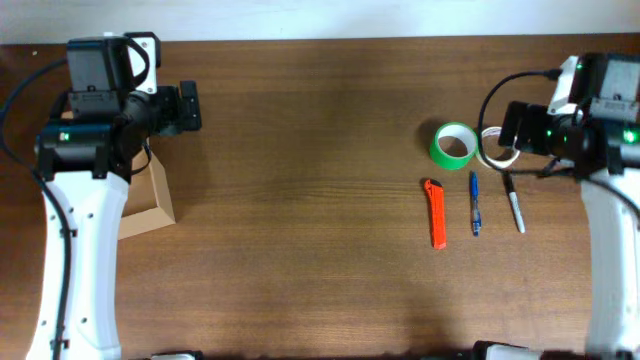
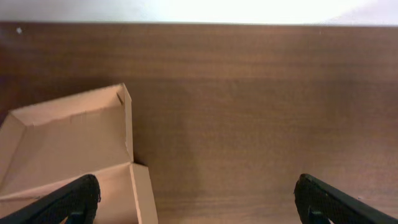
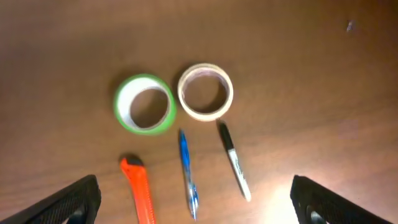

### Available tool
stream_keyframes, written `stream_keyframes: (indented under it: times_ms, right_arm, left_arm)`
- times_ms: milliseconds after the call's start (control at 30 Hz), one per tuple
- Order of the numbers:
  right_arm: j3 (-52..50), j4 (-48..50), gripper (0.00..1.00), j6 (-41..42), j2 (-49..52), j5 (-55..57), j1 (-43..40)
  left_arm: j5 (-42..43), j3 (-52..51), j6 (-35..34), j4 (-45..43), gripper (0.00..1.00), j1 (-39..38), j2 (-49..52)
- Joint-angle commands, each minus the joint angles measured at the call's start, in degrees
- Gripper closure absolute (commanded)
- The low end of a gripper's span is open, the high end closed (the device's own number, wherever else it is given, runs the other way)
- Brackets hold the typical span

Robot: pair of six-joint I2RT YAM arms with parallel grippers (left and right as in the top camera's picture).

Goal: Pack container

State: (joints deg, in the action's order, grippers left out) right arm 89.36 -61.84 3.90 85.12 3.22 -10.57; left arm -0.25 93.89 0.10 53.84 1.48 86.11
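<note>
The container [image 1: 152,203], a tan cardboard box, lies open at the left, half hidden under my left arm. In the left wrist view the container [image 2: 68,134] sits at lower left with its flap spread. My left gripper [image 1: 186,107] [image 2: 199,208] is open and empty, above the table just right of the box. A green tape roll [image 1: 452,146] [image 3: 144,104], a white tape roll [image 1: 495,155] [image 3: 205,91], an orange box cutter [image 1: 436,213] [image 3: 142,196], a blue pen [image 1: 475,203] [image 3: 187,171] and a black marker [image 1: 514,205] [image 3: 233,158] lie at the right. My right gripper [image 1: 512,122] [image 3: 196,205] is open and empty above them.
The brown wooden table [image 1: 310,180] spans the view, with its far edge along the top against a white wall. Both white arm links run along the left and right sides toward the front edge.
</note>
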Motion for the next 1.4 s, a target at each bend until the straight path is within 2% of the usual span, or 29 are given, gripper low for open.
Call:
stream_keyframes:
  times_ms: [0, 233, 433, 600, 800, 1167, 1200, 1300, 1367]
  right_arm:
    - [1.68, -0.5, 0.01, 0.2, 1.2, -1.4, -3.85]
    - [1.7, 1.6, 0.01, 1.53, 1.95, -1.4, -19.93]
    - [1.7, 0.66, 0.01, 1.55, 2.05, -7.98, -29.38]
    - [1.66, -0.55, 0.01, 1.51, 2.05, -8.17, -29.92]
    - [1.66, -0.5, 0.01, 1.55, 2.56, -8.2, -29.9]
    - [1.6, -1.46, 0.01, 3.91, 3.45, -8.15, -29.97]
    - [1.6, -1.57, 0.01, 3.93, 3.45, -8.15, -29.97]
    - [1.6, -1.84, 0.01, 3.91, 3.45, -8.13, -29.97]
    - [1.6, -1.88, 0.01, 3.91, 3.45, -8.15, -29.97]
  left_arm:
    - [0.13, 1.57, 3.08, 1.73, 0.0, 0.48, 1.11]
    - [-2.78, 1.57, 4.55, 6.51, 0.0, 2.67, 4.26]
    - [-2.58, 1.57, 1.31, 9.88, 0.18, 6.54, 9.77]
    - [-2.29, 1.57, -4.87, 12.92, 0.21, 9.14, 15.23]
    - [-2.19, 1.57, -8.28, 14.21, 0.22, 9.57, 20.35]
    - [-3.19, 1.57, -9.53, 12.76, 0.24, 9.57, 28.83]
    - [-3.28, 1.57, -9.53, 12.33, 0.29, 9.57, 29.68]
    - [-3.19, 1.57, -9.55, 10.71, 0.56, 9.57, 31.67]
    - [-3.02, 1.57, -9.57, 9.66, 0.68, 9.57, 32.72]
